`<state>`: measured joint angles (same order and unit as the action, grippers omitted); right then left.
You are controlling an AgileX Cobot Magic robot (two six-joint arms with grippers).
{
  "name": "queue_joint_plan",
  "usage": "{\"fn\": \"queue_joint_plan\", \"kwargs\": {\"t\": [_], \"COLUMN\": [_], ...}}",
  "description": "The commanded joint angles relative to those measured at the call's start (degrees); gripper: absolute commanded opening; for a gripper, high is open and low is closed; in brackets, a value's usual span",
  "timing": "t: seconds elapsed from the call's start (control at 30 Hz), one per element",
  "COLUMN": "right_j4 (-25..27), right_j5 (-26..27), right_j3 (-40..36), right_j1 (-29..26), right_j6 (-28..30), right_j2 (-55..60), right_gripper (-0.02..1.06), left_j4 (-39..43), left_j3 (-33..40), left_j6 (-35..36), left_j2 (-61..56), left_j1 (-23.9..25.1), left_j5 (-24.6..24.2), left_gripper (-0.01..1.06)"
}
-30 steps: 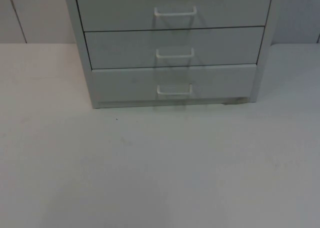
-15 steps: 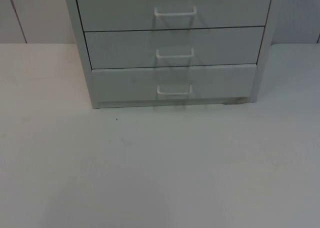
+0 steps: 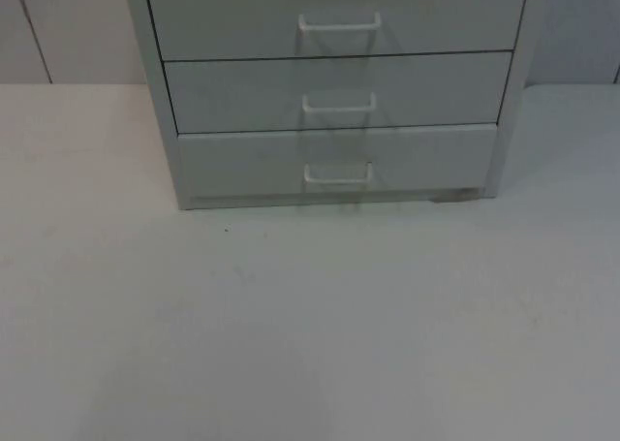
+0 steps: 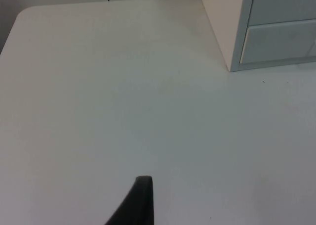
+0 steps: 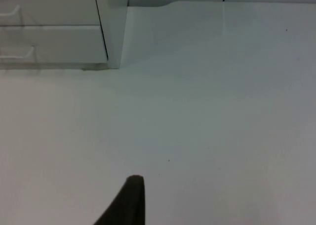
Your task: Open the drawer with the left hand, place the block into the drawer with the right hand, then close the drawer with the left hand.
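Note:
A pale grey drawer cabinet stands at the back of the white table. Its three drawer fronts each carry a white handle: top, middle and bottom. All three fronts look shut. My left gripper hangs over bare table to the left of the cabinet's corner. My right gripper hangs over bare table to the right of the cabinet's side, with the bottom drawer's handle far off.
The grey partition wall runs behind the cabinet on both sides. The table's rounded left corner lies far from the left gripper. Wide open table surface stretches in front of the cabinet.

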<state>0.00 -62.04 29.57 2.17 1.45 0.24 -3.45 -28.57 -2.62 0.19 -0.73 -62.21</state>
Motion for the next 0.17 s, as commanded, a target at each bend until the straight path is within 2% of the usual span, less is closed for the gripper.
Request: {"fn": "queue_joint_plan", "kwargs": {"t": [0.0,0.13], "right_j4": [0.0,0.0], "right_j5": [0.18,0.18], "right_j3": [-0.11,-0.11], "right_j1": [-0.33,-0.33], "right_j6": [0.47,0.47], "right_j2": [-0.24,-0.24], "right_gripper": [1.05,1.05], "left_j4": [0.01,0.13], "left_j3": [0.22,0.22], "left_j6": [0.09,0.09], "left_j2": [-0.19,-0.19], "left_j1": [0.46,2.29], "left_j5": [0.58,0.58], "left_gripper": [1.05,1.05]}}
